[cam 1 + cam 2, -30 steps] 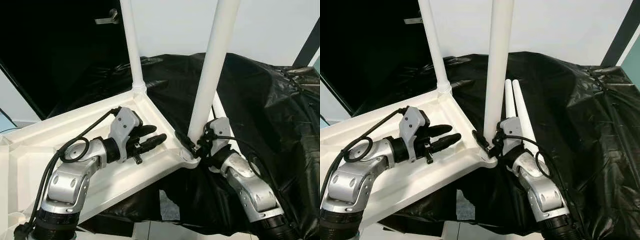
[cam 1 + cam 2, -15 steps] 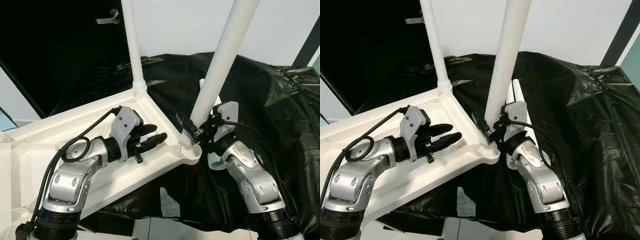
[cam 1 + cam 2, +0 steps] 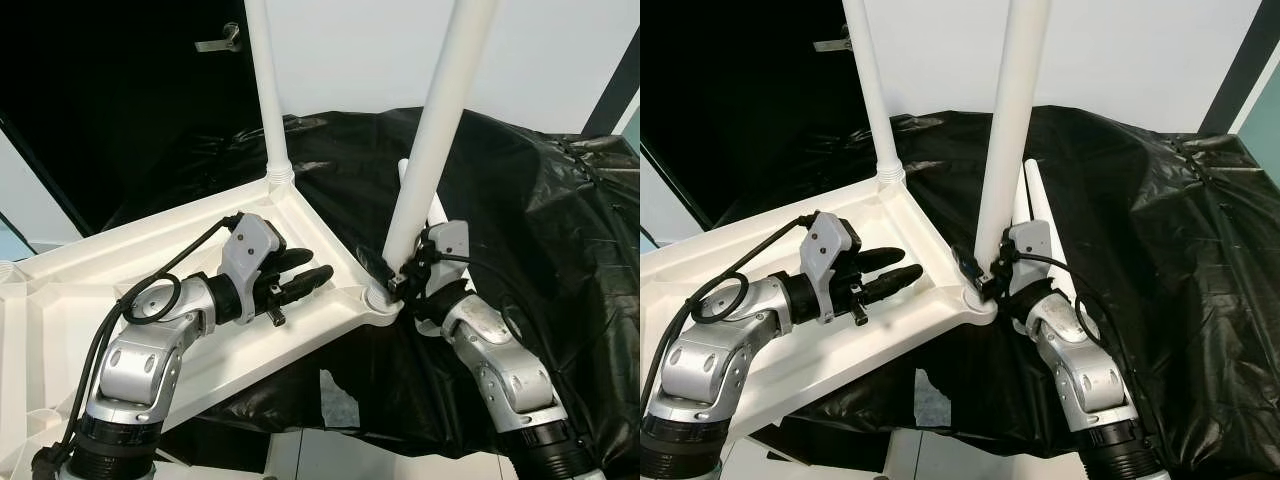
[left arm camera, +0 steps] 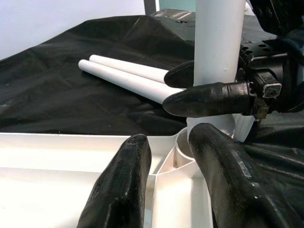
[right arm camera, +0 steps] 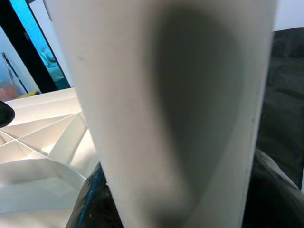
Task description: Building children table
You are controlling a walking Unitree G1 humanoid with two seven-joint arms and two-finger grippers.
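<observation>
One inverted white tabletop [image 3: 150, 270] rests on the black-covered bench [image 3: 560, 220]. Two legs stand in its corners: far leg [image 3: 266, 90], near leg [image 3: 430, 150]. Two spare legs [image 4: 128, 76] lie right. Right gripper [image 3: 400, 278] fingers clamp the near leg's base; left gripper [image 3: 300, 275] fingers are parted, empty.

No readable text, labels or numbers anywhere
</observation>
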